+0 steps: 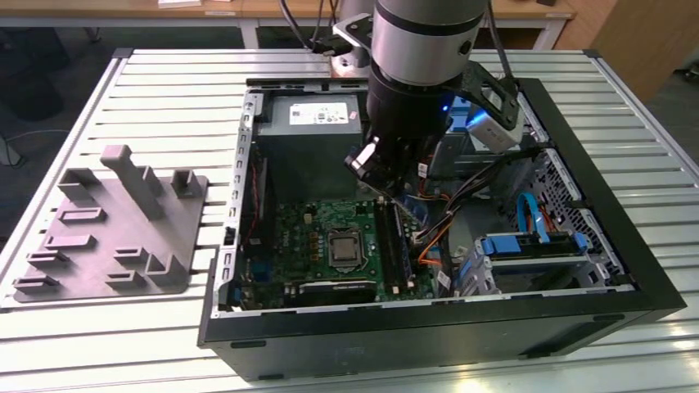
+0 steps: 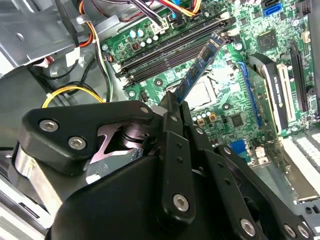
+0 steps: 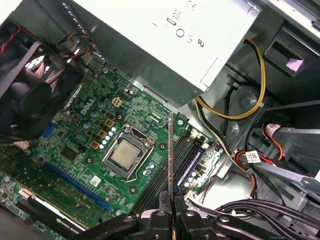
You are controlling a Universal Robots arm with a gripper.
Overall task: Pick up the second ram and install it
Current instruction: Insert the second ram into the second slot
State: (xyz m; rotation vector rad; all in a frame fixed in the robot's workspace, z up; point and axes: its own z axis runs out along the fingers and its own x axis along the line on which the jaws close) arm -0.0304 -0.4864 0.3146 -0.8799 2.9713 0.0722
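Note:
My gripper (image 1: 385,176) hangs inside the open computer case (image 1: 611,270), over the green motherboard (image 1: 327,246). It is shut on the second ram (image 2: 200,62), a long thin stick that juts out from between the fingers (image 2: 172,107). In the first wrist view the ram (image 3: 171,160) shows edge-on, rising from the gripper (image 3: 172,214). The stick is held tilted above the row of dark memory slots (image 2: 170,52), apart from them, near the processor socket (image 3: 125,152). Those slots (image 3: 187,165) lie just beside the stick's line.
The grey power supply box (image 1: 311,123) fills the case's far left corner. Cable bundles (image 1: 448,221) and a blue drive bay (image 1: 535,246) sit at the exterior view's right. A black fan (image 3: 27,95) borders the board. A grey slotted plate with posts (image 1: 110,237) lies outside the case.

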